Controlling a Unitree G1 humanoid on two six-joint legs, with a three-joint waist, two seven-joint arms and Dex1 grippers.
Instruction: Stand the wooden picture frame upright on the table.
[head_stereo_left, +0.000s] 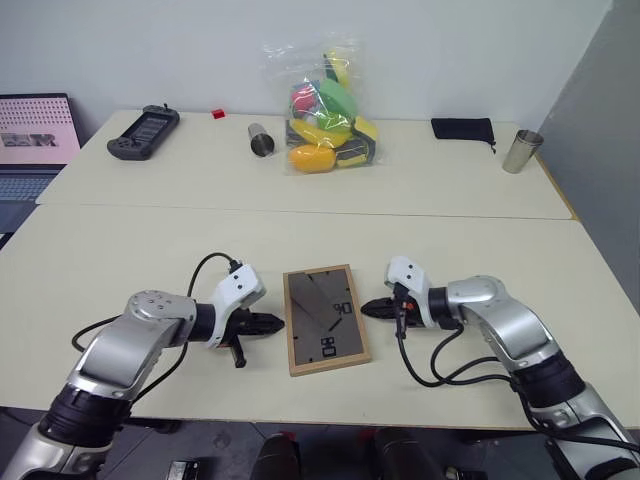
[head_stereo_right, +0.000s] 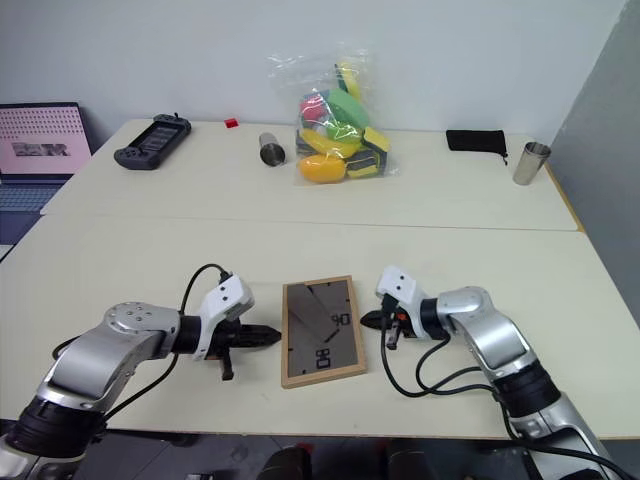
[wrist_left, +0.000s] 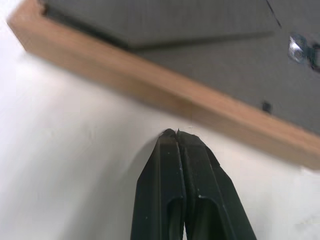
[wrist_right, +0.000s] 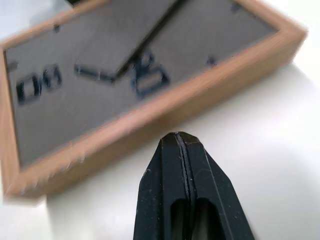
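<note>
The wooden picture frame (head_stereo_left: 325, 319) is my landmark. It is a small rectangle with a light-wood border, lying flat on the bench (head_stereo_left: 500, 250) with its dark brown back facing up. On that back I can see a flat fold-out stand panel folded down against it and a couple of small dark metal fittings. It sits on the near section of the pale cream bench, a little short of the seam (head_stereo_left: 300, 212) that joins the two sections, with its long sides running away from me and slightly tilted.

My left end effector (head_stereo_left: 277, 322) is just beside the frame's left long edge, pointing toward it. Its two black fingers are pressed together, and in my left wrist view the tip (wrist_left: 176, 134) stands a short way off the wooden border, apart from it and resting low over the bare bench surface.

My right end effector (head_stereo_left: 368, 309) is just beside the frame's right long edge, pointing at it from the other side. Its fingers are together as well, and in my right wrist view the tip (wrist_right: 179, 137) sits close to the border without touching it. The frame lies between my two tips and neither one grips anything.

Far beyond the frame, on the rear section, lie a black handheld console (head_stereo_left: 144, 131), a small metal cup on its side (head_stereo_left: 262, 140), a clear bag of coloured toys (head_stereo_left: 325, 115), a black pouch (head_stereo_left: 463, 129) and an upright metal cup (head_stereo_left: 522, 151).
</note>
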